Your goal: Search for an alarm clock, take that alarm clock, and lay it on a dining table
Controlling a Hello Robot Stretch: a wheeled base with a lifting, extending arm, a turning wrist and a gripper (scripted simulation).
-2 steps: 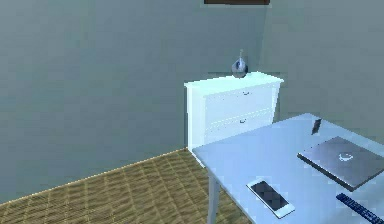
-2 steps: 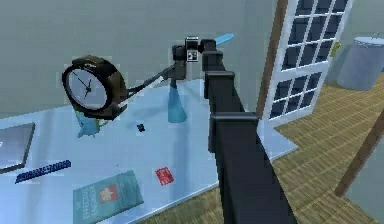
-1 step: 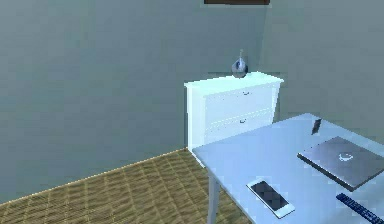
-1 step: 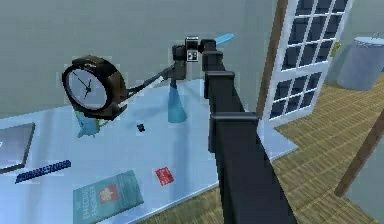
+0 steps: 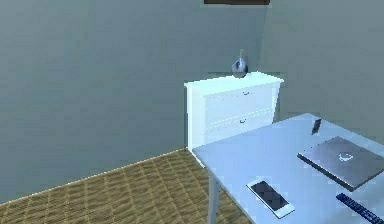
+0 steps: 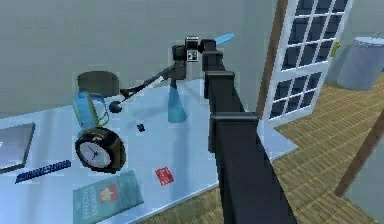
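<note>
"Pale blue counter (image 6: 185, 150), arm side view. Where is the alarm clock (image 6: 98, 152)?"

"Round, dark rim, white face turned this way. Low in the arm side view's left, between a clear vessel (image 6: 95, 95) above it and a teal book (image 6: 108, 197) below. Resting on the counter or hanging clear of it: cannot tell."

"And the jaws?"

"Arm (image 6: 235, 140) stretched out across the counter. Thin fingers (image 6: 143, 86) slant down toward the vessel and the clock. Probably reached that far to get at the clock. Jaws apart or together: cannot tell. Holding anything: cannot tell, with clock and vessel right at the far end."

"Containers?"

"The vessel is glassy, bluish, grey top, a handle on one side. Contents not made out. A slim blue bottle (image 6: 177, 105) stands upright just left of the arm, fill unknown. Grey bin (image 6: 360, 60) well apart, by the paned door (image 6: 305, 60), inside hidden. Forward view: white dresser (image 5: 232, 105), both drawers pushed in, a small dark round thing (image 5: 238, 67) on top."

"Rest of the counter?"

"Flat things laid flat, spread out so each can be reached: laptop (image 5: 340, 160), phone (image 5: 270, 195), red card (image 6: 163, 175). If this counter serves as the dining table, the clock is already near its goal. That is judgement only."
</note>
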